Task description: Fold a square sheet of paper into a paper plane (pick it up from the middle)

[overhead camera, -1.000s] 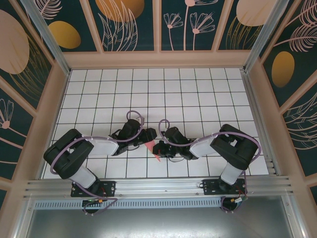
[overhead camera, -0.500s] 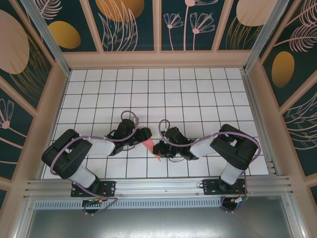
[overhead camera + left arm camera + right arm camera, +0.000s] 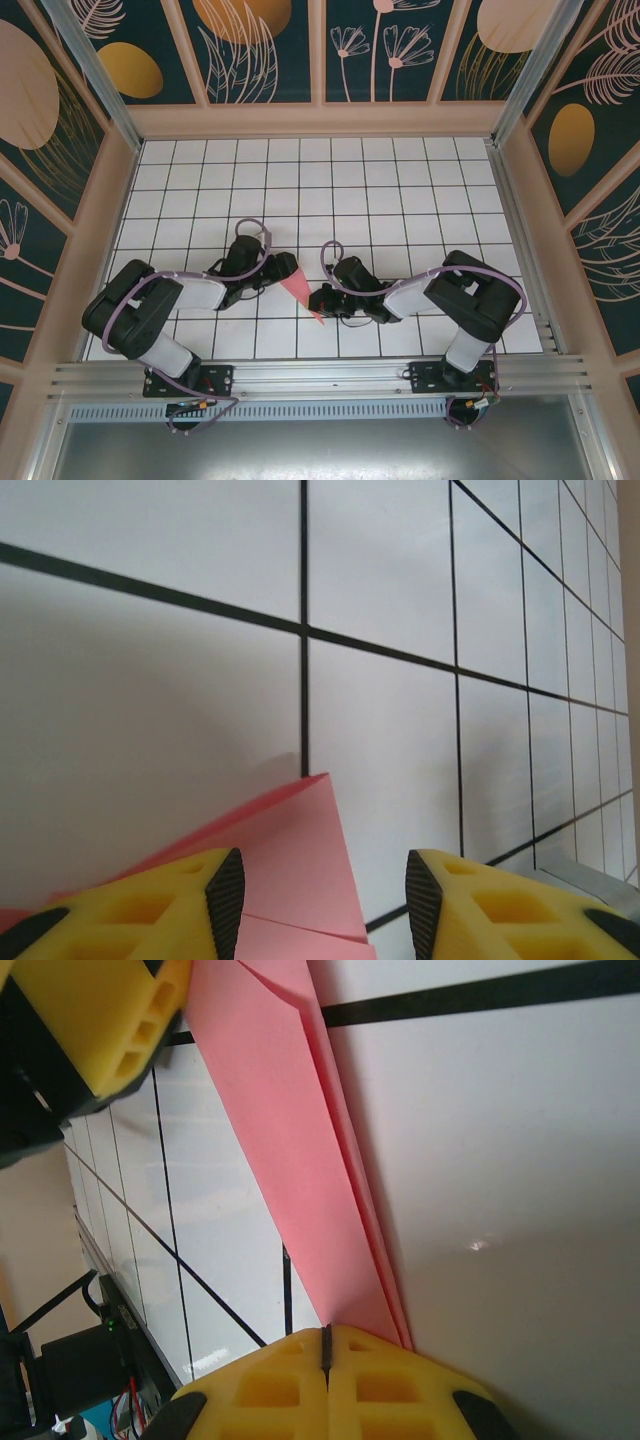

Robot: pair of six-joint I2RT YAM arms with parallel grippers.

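Paper plane: the pink paper plane lies on the white grid table between the two arms, wide end toward the left arm, sharp tip toward the near edge.
Folds: the right wrist view shows layered flaps running along a long crease.
Right gripper: the right gripper is clamped on the plane. Its yellow fingers meet with no gap, and the pink edge runs straight into that seam (the exact spot pinched is hidden by the fingers).
Left gripper: the left gripper has its fingers spread apart, holding nothing. It sits low over the wide end, with a pink corner lying under the gap.
Left finger pad: dark pad just above the paper; whether it touches, I cannot tell.
Change: the left gripper has drawn back toward its own side and slightly farther up the table, uncovering more of the pink wide end.
Unchanged: the right arm and its grip are in the same place as a second ago.
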